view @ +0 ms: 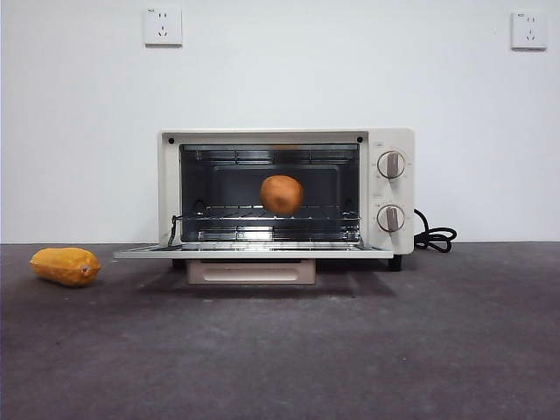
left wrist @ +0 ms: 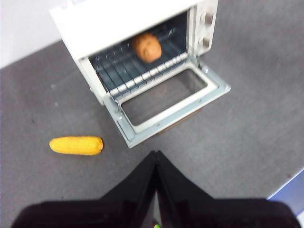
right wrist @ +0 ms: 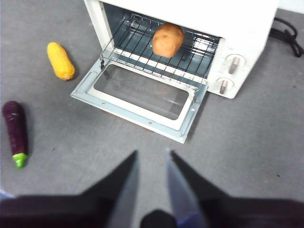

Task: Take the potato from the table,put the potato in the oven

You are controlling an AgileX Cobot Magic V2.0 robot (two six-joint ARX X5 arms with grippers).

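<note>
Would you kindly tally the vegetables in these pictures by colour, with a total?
Orange-brown: 1, the potato on the rack in the oven.
Yellow: 1, the corn on the table.
Purple: 1, the eggplant on the table.
Total: 3.

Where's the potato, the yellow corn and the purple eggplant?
potato (view: 282,194), front view, middle of its round body on the oven rack.
corn (right wrist: 61,61), right wrist view, middle of the cob.
eggplant (right wrist: 15,127), right wrist view, its purple body.
</note>
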